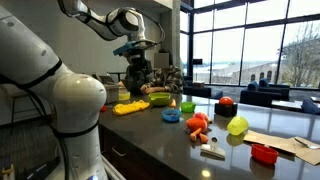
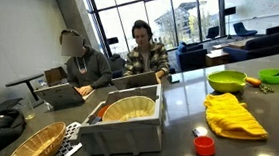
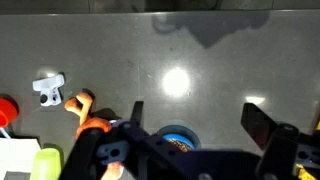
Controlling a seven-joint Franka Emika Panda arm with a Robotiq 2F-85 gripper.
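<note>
In the wrist view my gripper [image 3: 200, 120] is open, with nothing between its two dark fingers [image 3: 262, 125]. It hangs high above the dark table [image 3: 120, 50]. Straight below, partly hidden by the gripper body, sits a small blue bowl [image 3: 178, 134] with brownish contents. In an exterior view the gripper [image 1: 137, 50] is well above the table's far end, and the blue bowl [image 1: 172, 115] lies on the tabletop beside an orange toy [image 1: 198, 124]. The orange toy [image 3: 85, 115] is left of the bowl in the wrist view.
On the table lie a yellow cloth [image 1: 130, 107], a lime bowl [image 1: 158, 99], a red object [image 1: 226, 102], a yellow-green object [image 1: 237, 126], a red lid [image 1: 263, 153] and paper [image 1: 290, 142]. A white rack [image 2: 126, 127] holds a wicker bowl. Two people [image 2: 141, 53] sit behind.
</note>
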